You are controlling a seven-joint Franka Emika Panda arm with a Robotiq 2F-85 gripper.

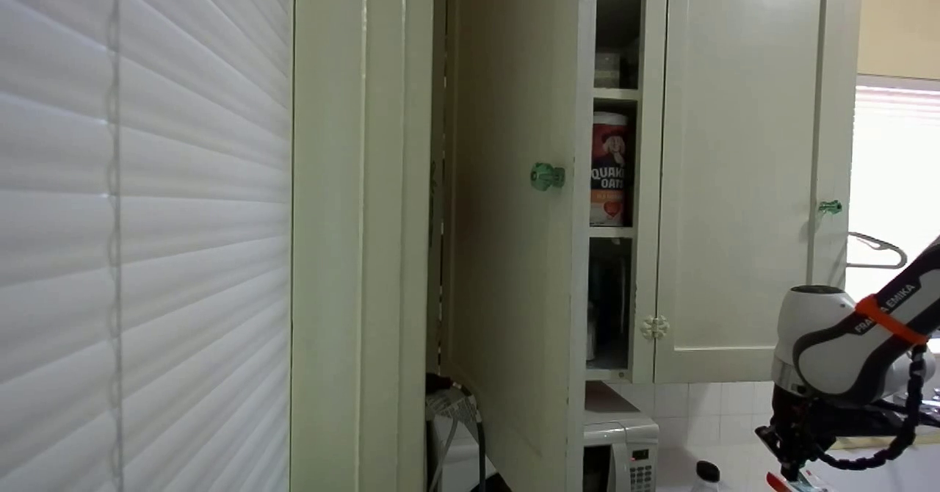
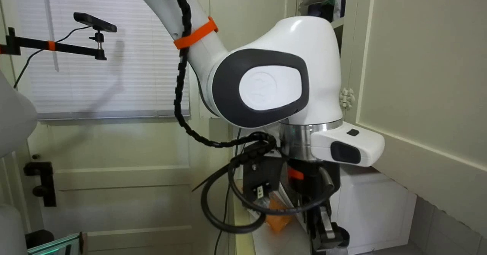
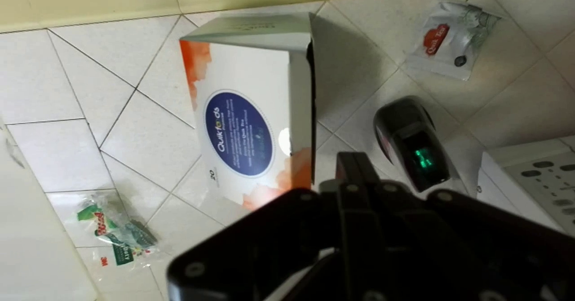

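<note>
Currently Quikfoods box (image 3: 245,117) just L of closed jaws; wrist vw

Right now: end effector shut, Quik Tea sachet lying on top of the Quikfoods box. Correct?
One slip: the Quik Tea sachet isn't on the Quikfoods box; the wrist view shows it lying on the tiles, apart from the box. The end effector is shut, as you said.

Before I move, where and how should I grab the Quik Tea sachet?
Open the shut fingers, then come straight down on the Quik Tea sachet and pinch across its middle. It lies flat on the tiles, uncovered, so above looks best; being wrinkled, it should bunch up. Keep clear of the dark rounded object nearby.
</note>
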